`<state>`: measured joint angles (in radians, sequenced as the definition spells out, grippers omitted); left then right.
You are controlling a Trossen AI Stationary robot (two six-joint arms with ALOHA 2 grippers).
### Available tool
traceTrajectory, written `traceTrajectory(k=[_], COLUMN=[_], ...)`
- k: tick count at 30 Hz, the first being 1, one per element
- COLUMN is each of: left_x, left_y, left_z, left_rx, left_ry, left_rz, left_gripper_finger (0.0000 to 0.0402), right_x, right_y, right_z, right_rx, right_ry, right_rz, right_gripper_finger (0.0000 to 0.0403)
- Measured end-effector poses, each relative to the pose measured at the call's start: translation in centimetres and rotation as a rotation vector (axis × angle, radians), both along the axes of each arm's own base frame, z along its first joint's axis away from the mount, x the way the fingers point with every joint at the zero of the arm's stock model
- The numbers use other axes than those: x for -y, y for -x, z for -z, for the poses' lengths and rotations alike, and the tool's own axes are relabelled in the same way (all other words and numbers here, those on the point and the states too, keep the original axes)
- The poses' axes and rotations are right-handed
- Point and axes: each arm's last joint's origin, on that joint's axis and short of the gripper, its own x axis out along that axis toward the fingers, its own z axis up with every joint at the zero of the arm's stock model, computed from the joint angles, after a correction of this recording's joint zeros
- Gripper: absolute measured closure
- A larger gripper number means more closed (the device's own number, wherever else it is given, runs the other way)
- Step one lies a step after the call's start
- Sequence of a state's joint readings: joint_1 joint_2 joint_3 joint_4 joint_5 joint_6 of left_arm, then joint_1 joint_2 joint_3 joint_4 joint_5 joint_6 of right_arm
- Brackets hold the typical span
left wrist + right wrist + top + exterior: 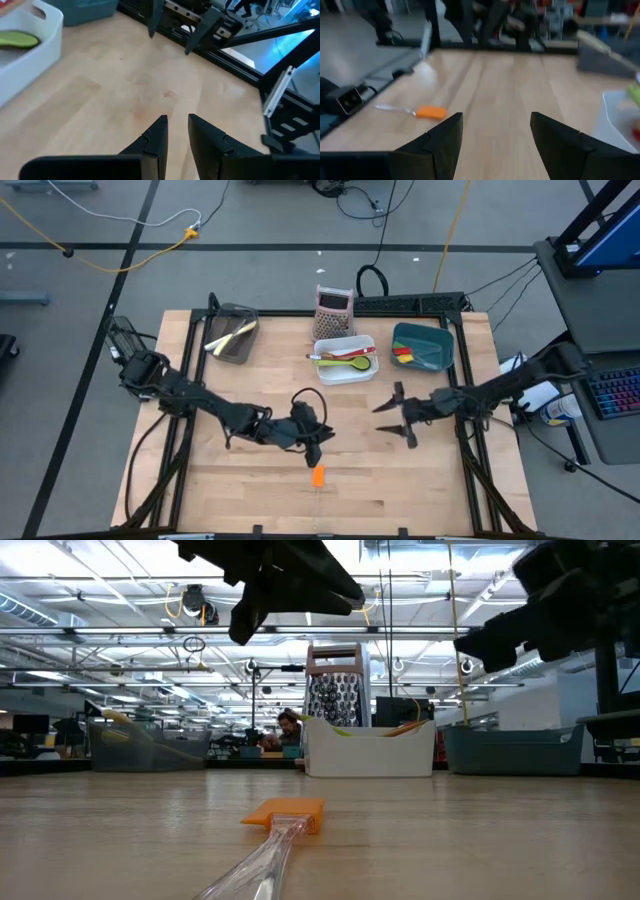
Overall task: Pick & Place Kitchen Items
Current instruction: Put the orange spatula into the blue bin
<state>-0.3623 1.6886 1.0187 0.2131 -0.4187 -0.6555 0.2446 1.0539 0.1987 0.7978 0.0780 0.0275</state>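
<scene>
Overhead, the orange spatula [318,475] lies on the bare table [420,490] just in front of the left gripper [318,448], whose fingers stand slightly parted and empty. Level with the table, it lies alone, handle toward the camera. Meanwhile the right gripper [495,132], fingers spread wide, hovers well apart from it.

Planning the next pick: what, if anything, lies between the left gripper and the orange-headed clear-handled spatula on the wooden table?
Nothing visible does. The orange-headed clear-handled spatula lies alone on bare wood of the table, just in front of the left gripper, which hovers above it, fingers slightly apart. The right gripper hangs open well off to the side.
</scene>
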Motion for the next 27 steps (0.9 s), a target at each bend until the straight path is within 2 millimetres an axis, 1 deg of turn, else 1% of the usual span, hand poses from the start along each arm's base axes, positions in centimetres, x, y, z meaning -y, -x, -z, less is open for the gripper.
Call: traceTrajectory(k=[3, 6, 8, 14, 16, 18, 20, 22, 25, 27], left_x=[0.4, 0.7, 1.0, 1.8, 2.0, 2.3, 2.8, 3.5, 4.4, 4.9], left_y=[0.1, 0.1, -0.1, -0.2, 0.0, 0.2, 0.3, 0.0, -0.5, -0.9], left_z=[0.0, -0.3, -1.1, -4.7, -5.3, -5.4, -5.1, -4.2, -1.8, -0.4], left_rx=[0.003, 0.003, -0.016, -0.152, -0.18, -0.186, -0.19, -0.213, -0.318, -0.419], left_ry=[0.036, 0.055, 0.046, 0.024, 0.058, 0.093, 0.137, 0.191, 0.284, 0.352], left_rz=[-0.006, -0.035, -0.044, -0.13, -0.16, -0.175, -0.181, -0.182, -0.167, -0.164], left_gripper_finger=[0.0325, 0.0325, 0.0325, 0.0325, 0.0325, 0.0325, 0.0325, 0.0326, 0.0326, 0.0326], right_x=[0.0, 0.2, 0.2, 0.1, 0.1, 0.1, 0.1, 0.1, 0.1, 0.1], right_y=[0.6, 0.7, 0.6, 0.5, 0.4, 0.4, 0.4, 0.4, 0.4, 0.4], right_z=[0.6, 1.1, 1.4, 1.6, 1.5, 1.5, 1.5, 1.5, 1.5, 1.4], right_rx=[0.052, 0.034, 0.021, 0.015, 0.024, 0.03, 0.032, 0.036, 0.044, 0.053], right_ry=[0.007, 0.012, 0.019, 0.029, 0.035, 0.057, 0.083, 0.115, 0.146, 0.15], right_rz=[0.007, 0.059, 0.068, 0.066, 0.066, 0.065, 0.06, 0.058, 0.054, 0.055], right_gripper_finger=[0.0177, 0.0177, 0.0177, 0.0177, 0.0177, 0.0177, 0.0177, 0.0177, 0.0177, 0.0177])
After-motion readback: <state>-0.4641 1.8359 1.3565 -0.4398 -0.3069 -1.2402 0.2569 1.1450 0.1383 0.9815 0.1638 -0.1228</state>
